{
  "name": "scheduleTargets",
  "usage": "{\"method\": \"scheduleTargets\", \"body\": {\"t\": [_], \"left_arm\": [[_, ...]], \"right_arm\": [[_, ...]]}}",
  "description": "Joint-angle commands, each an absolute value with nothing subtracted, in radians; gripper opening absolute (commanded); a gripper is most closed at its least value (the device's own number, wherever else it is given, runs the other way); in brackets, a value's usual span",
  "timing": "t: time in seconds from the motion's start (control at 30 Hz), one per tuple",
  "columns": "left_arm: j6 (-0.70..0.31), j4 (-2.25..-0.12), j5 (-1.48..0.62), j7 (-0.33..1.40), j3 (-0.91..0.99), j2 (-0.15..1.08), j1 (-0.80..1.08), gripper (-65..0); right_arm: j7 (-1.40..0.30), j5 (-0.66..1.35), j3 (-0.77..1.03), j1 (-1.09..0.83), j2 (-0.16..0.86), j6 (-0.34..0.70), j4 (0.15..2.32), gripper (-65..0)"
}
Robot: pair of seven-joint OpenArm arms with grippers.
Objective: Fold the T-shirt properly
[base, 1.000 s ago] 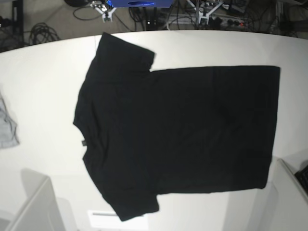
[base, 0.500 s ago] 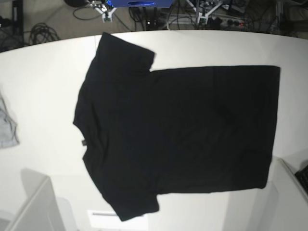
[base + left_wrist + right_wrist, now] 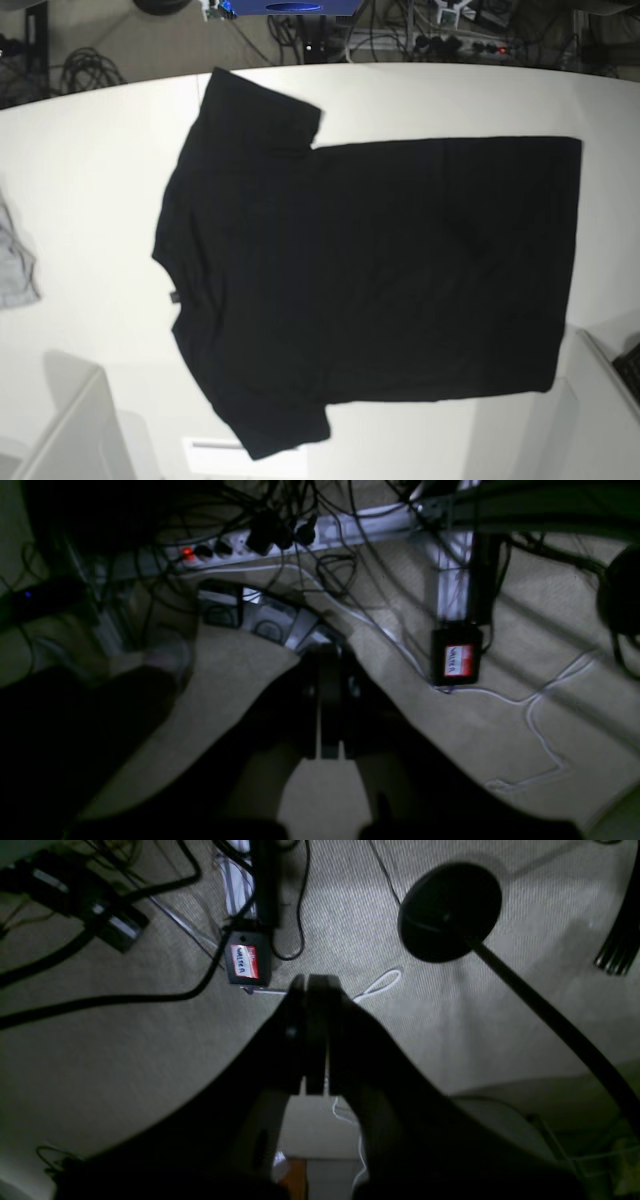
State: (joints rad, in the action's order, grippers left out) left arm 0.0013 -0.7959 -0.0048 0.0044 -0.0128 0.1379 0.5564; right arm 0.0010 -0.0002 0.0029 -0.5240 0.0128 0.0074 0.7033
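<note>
The black T-shirt [image 3: 370, 275] lies flat and spread out on the white table [image 3: 90, 180], plain side up. Its long axis runs across the table, collar toward the small grey cloth [image 3: 15, 270] at the table's edge, hem at the opposite end. The left gripper [image 3: 322, 715] and right gripper [image 3: 310, 1040] both have their jaws pressed together, empty, over carpet and cables.

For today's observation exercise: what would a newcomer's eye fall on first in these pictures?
First, the T-shirt, spread flat and plain black over most of the white table, collar toward the base view's left. Next, a small grey cloth at the table's left edge. Both wrist views show shut grippers, left gripper and right gripper, over cable-strewn floor.
</note>
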Motion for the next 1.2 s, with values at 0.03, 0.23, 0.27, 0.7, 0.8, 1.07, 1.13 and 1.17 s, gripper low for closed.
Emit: {"method": "scheduleTargets", "body": {"t": [0.03, 0.23, 0.27, 0.7, 0.8, 1.07, 1.13, 1.17], "left_arm": [[0.005, -0.877, -0.005, -0.002, -0.004, 0.162, 0.621, -65.0], [0.005, -1.078, -0.007, -0.002, 0.002, 0.186, 0.757, -65.0], [0.005, -1.107, -0.007, -0.002, 0.004, 0.186, 0.777, -65.0], [0.005, -1.635, -0.008, -0.002, 0.242, 0.206, 1.092, -65.0], [0.005, -1.781, -0.019, -0.002, 0.28, 0.206, 1.161, -65.0], [0.004, -1.986, -0.329, -0.019, 0.371, 0.245, 1.242, -65.0], [0.004, -1.985, -0.367, -0.062, 0.39, 0.242, 1.231, -65.0], [0.004, -1.985, -0.367, -0.087, 0.397, 0.242, 1.228, -65.0]], "right_arm": [[-0.001, 0.001, 0.038, -0.585, 0.016, 0.002, 0.762, -65.0], [-0.113, 0.002, 0.151, -0.716, 0.012, 0.007, 0.998, -65.0], [-0.12, 0.002, 0.157, -0.74, 0.012, 0.007, 1.047, -65.0], [-0.367, 0.002, 0.208, -0.983, 0.007, 0.004, 1.662, -65.0], [-0.46, 0.002, 0.246, -0.997, 0.007, 0.004, 1.813, -65.0], [-0.564, 0.002, 0.309, -0.951, -0.007, 0.005, 2.022, -65.0], [-0.559, 0.002, 0.309, -0.917, -0.033, 0.007, 2.022, -65.0], [-0.558, 0.002, 0.306, -0.895, -0.044, 0.007, 2.022, -65.0]]}}
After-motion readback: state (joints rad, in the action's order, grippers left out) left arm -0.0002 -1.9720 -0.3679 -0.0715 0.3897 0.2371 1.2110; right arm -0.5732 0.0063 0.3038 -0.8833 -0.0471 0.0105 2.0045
